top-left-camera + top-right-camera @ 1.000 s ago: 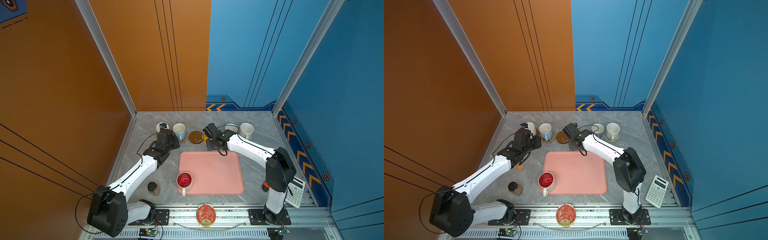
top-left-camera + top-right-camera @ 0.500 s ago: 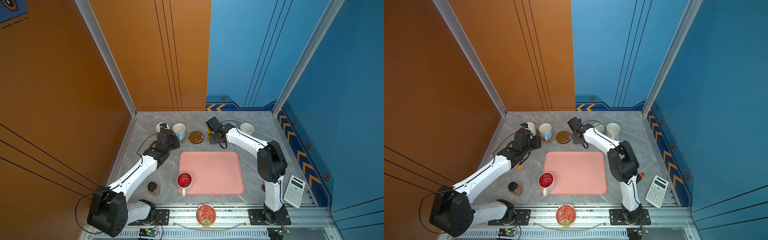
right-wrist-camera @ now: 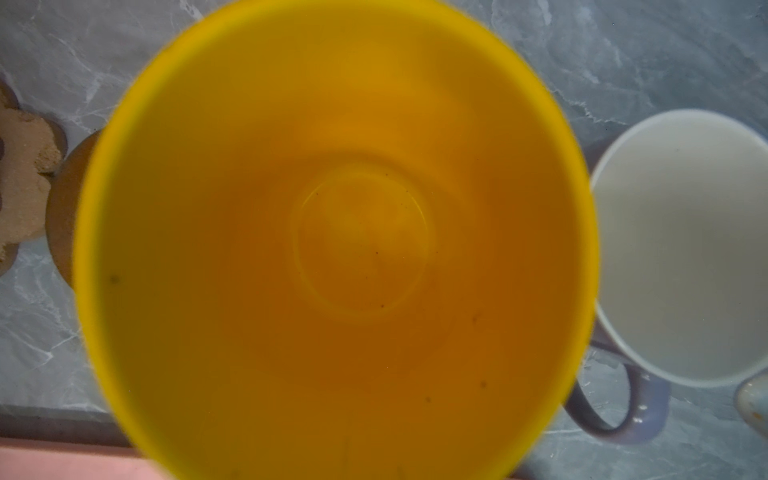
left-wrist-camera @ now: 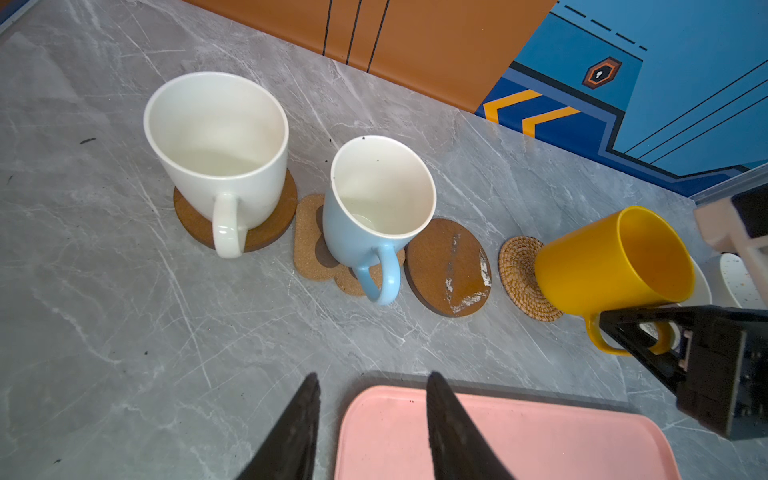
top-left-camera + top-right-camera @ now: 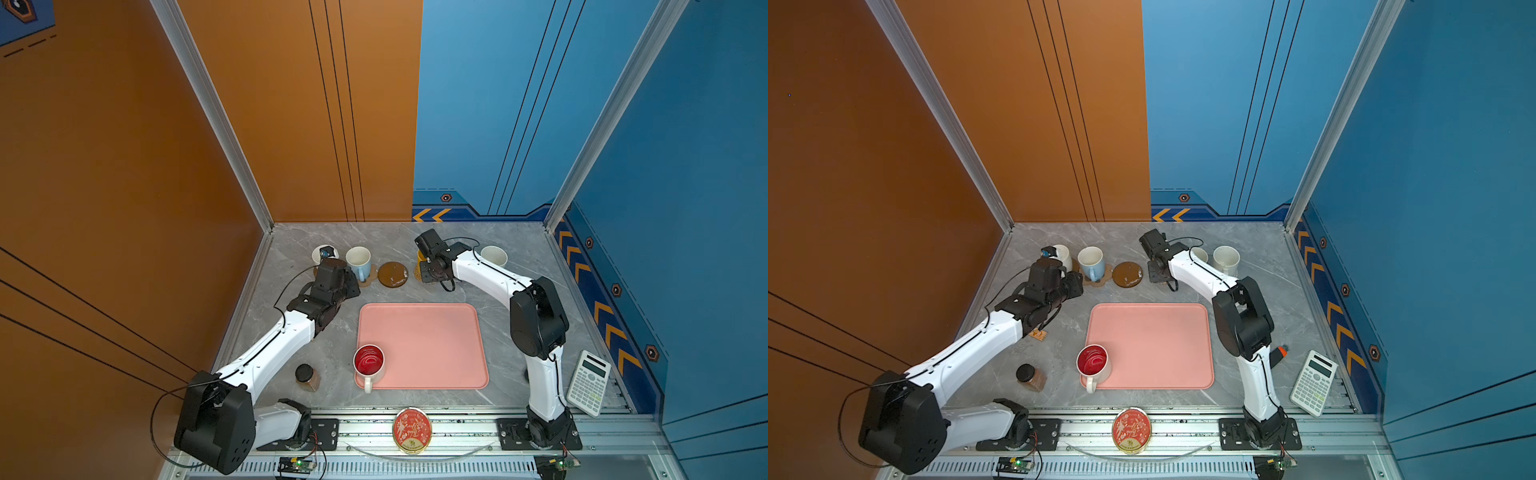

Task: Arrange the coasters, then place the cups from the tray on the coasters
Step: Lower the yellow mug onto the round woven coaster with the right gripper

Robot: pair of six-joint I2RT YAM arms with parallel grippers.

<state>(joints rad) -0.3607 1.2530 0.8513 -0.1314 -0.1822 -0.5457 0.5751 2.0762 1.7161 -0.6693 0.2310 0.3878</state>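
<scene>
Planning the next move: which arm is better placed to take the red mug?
Left. The left jaws are open and empty, and the red mug stands on the tray at its left edge, that arm's side. The right jaws hold the yellow mug by its handle.

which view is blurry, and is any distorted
Right wrist view: the glossy yellow mug fills the frame, its rim soft and out of focus, while the lavender handled mug beside it is sharper. Left wrist view: sharp, but wide-angle distortion makes the tall white mug and light blue mug splay apart. Both top views: crisp, evenly lit.
</scene>
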